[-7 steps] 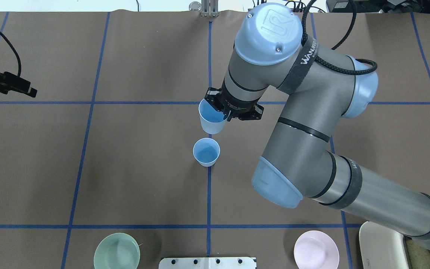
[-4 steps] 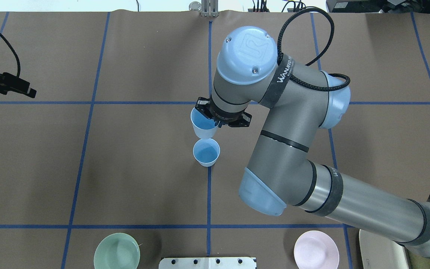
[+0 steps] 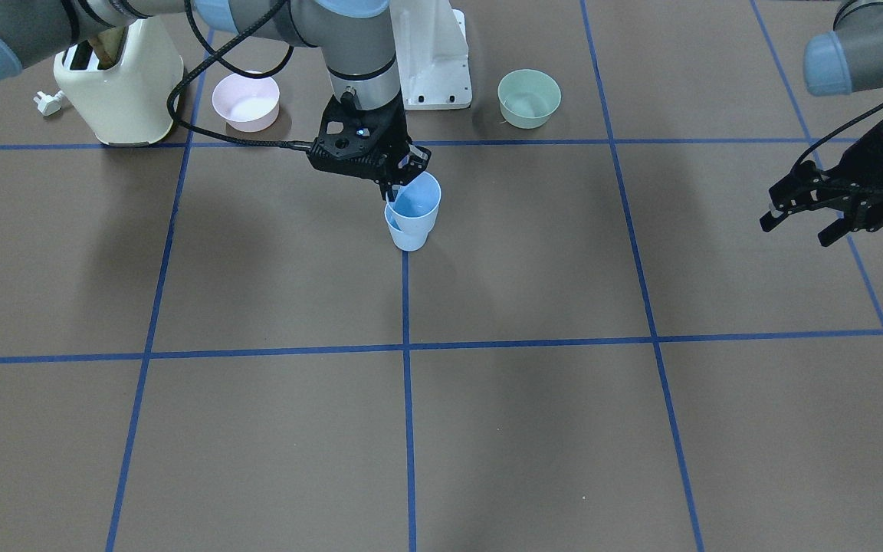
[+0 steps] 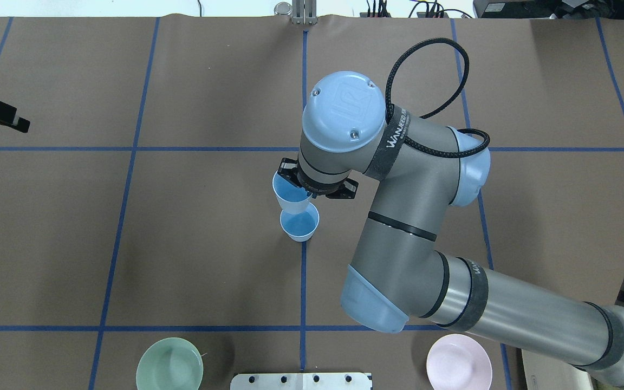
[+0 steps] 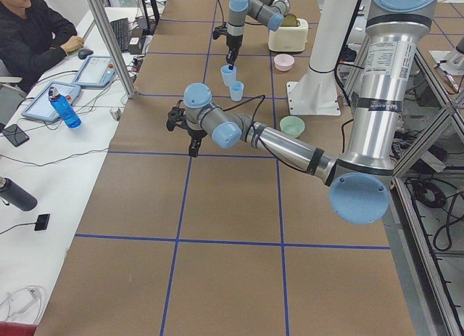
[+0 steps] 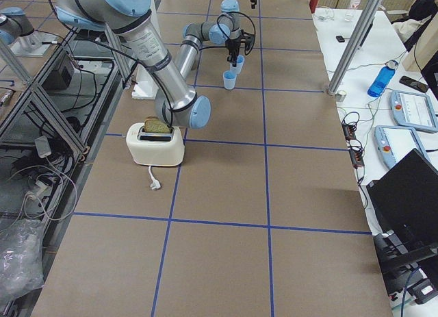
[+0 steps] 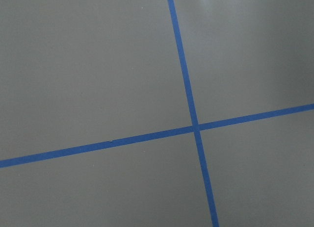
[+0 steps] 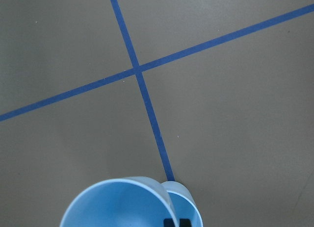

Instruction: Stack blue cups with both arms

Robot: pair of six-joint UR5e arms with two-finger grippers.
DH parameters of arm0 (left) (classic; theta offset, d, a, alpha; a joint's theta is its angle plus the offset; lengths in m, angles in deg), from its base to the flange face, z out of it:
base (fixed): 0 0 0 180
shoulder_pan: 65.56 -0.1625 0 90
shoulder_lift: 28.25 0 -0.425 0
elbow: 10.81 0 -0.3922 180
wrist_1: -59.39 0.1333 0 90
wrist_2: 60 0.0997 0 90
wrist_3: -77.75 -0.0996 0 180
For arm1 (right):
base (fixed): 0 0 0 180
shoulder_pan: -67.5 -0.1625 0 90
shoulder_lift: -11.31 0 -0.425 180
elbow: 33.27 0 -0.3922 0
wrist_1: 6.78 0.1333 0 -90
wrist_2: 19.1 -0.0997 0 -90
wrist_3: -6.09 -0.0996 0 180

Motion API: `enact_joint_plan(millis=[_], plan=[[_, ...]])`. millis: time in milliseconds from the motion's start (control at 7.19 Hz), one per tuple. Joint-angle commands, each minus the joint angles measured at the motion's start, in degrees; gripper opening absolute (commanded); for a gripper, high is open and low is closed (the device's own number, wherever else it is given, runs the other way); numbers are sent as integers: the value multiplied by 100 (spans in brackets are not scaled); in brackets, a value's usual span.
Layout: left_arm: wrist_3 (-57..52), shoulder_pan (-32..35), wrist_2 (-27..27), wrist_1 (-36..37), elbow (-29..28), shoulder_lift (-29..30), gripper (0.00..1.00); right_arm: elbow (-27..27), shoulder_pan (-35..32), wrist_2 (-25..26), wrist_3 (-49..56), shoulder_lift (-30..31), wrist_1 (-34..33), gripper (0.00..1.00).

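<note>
One blue cup (image 4: 299, 226) stands upright on the centre tape line; it also shows in the front view (image 3: 409, 236). My right gripper (image 4: 306, 194) is shut on the rim of the second blue cup (image 4: 289, 194) and holds it upright, lifted, just beyond the standing cup. In the front view the held cup (image 3: 415, 202) overlaps the standing cup below my right gripper (image 3: 395, 192). The right wrist view shows the held cup's rim (image 8: 117, 202) with the standing cup (image 8: 186, 207) beside it. My left gripper (image 3: 794, 228) is open and empty, far off at the table's left side.
A mint-green bowl (image 4: 169, 367) and a pink bowl (image 4: 458, 362) sit near the white base (image 3: 430, 54). A cream toaster (image 3: 119, 92) with bread stands beside the pink bowl. An operator (image 5: 29, 31) sits at a side table.
My right arm has brought the held cup nearer to me and lower, up close to the standing cup. My left gripper has drawn further toward the view's left edge.
</note>
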Motion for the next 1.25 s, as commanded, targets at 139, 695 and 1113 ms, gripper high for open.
enact_joint_plan(millis=[139,695,1113], plan=[[-771,683,-275,-208,-69,-520,98,62,29,19,7,17,1,0],[-1905,1387,-353,-181,-640,-512,98,106,90,80,-2,114,1,0],[-2136,1749,-794,-181,-861,-433,98,202,248,203,-125,175,10,0]])
